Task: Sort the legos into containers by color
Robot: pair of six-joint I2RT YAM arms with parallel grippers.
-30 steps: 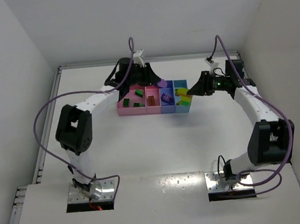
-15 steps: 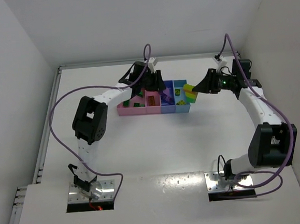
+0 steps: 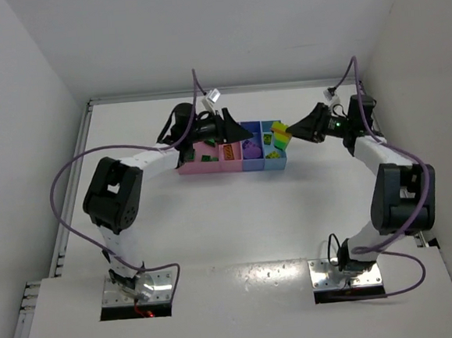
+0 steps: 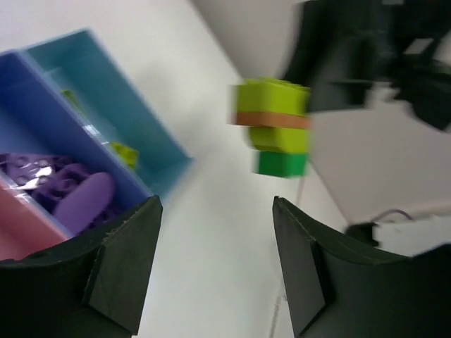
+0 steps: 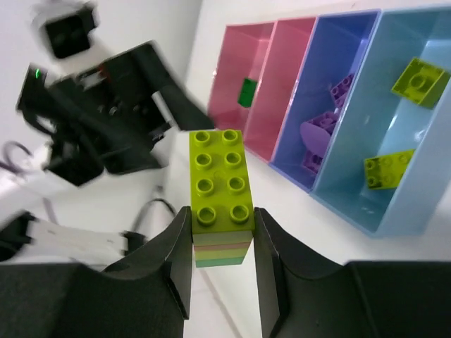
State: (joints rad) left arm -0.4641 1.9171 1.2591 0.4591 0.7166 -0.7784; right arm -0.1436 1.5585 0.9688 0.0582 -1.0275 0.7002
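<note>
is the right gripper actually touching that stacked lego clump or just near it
Touching. The right wrist view shows the right gripper with both fingers pressed against opposite sides of the stacked lego clump, with no gap.

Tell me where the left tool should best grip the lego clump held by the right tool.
Probably the green brick at the free end of the lego clump. It hangs clear of the right tool, which clamps the yellow-green end. Bring the left tool in from its own side, with its open jaws closing over the brick's flat side faces.
</note>
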